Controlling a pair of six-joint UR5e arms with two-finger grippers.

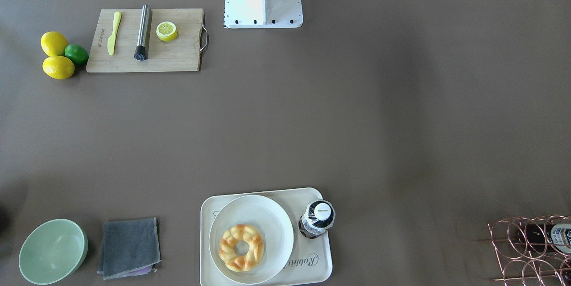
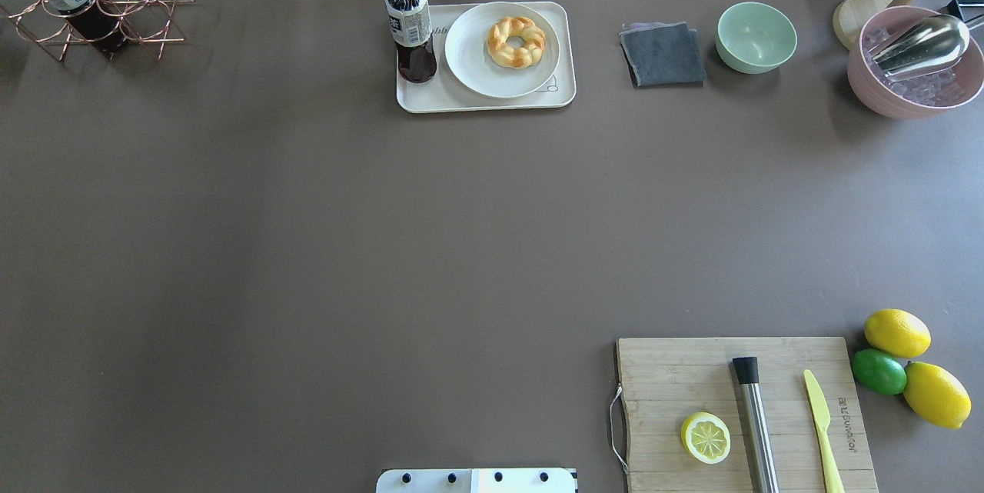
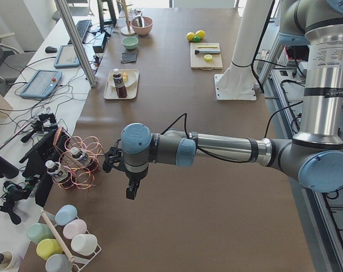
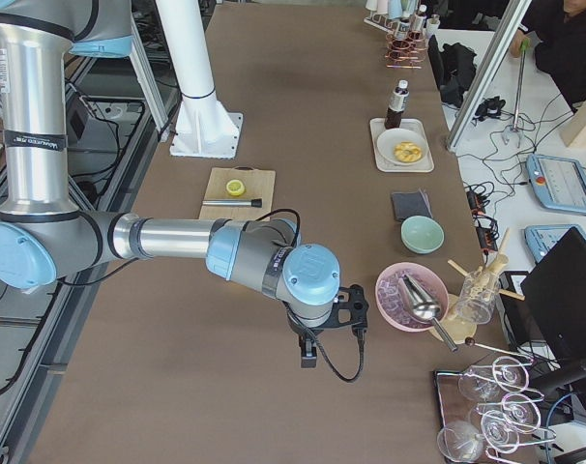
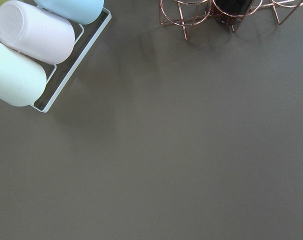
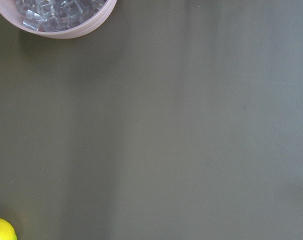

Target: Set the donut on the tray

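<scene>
The braided golden donut (image 1: 241,247) lies in a round white bowl (image 1: 267,214) that stands on the cream tray (image 1: 312,264) at the table's far side from the robot. It also shows in the overhead view (image 2: 516,41). A dark drink bottle (image 2: 411,28) stands upright on the tray (image 2: 419,97) beside the bowl. My left gripper (image 3: 130,190) hangs over bare table near the copper rack, far from the tray. My right gripper (image 4: 310,353) hangs near the pink bowl. Both show only in the side views, so I cannot tell whether they are open or shut.
A wooden cutting board (image 2: 692,370) holds a lemon half (image 2: 706,438), a metal muddler (image 2: 757,424) and a yellow knife. Lemons and a lime (image 2: 879,371) lie beside it. A grey cloth (image 2: 663,54), a green bowl (image 2: 756,36), a pink ice bowl (image 2: 915,70) and a copper bottle rack (image 2: 92,8) line the far edge.
</scene>
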